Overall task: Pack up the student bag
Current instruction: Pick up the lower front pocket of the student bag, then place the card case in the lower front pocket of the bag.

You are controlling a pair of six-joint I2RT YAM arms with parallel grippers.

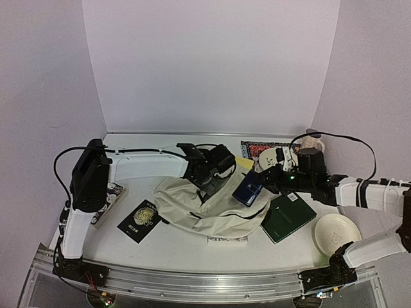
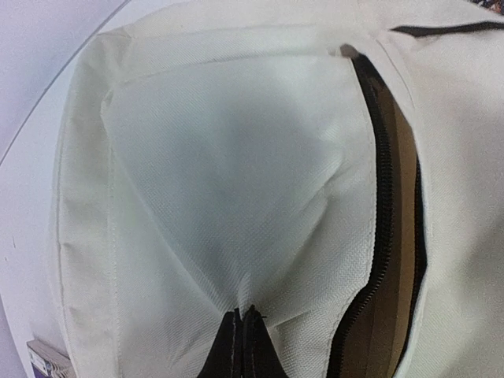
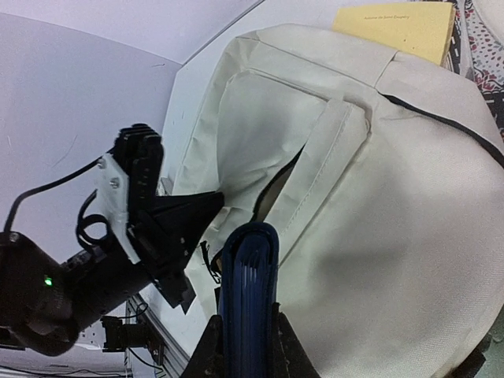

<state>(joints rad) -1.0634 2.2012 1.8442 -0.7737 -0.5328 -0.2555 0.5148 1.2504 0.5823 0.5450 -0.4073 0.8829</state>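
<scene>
Lying in the middle of the table [image 1: 180, 247] is the student bag [image 1: 212, 215], soft and cream. Its black zipper [image 2: 379, 197] is open, and the inside looks brown. The left gripper [image 2: 242, 319] is squeezed tight on a fold of the bag's cloth beside the zipper. The right gripper [image 3: 246, 335] is clamped on a blue case [image 3: 248, 268], maybe a pouch, held on its edge just over the bag. A green book [image 1: 288, 218] and a white plate [image 1: 336, 233] lie to the right. A yellow book [image 3: 398, 27] peeks out behind the bag.
</scene>
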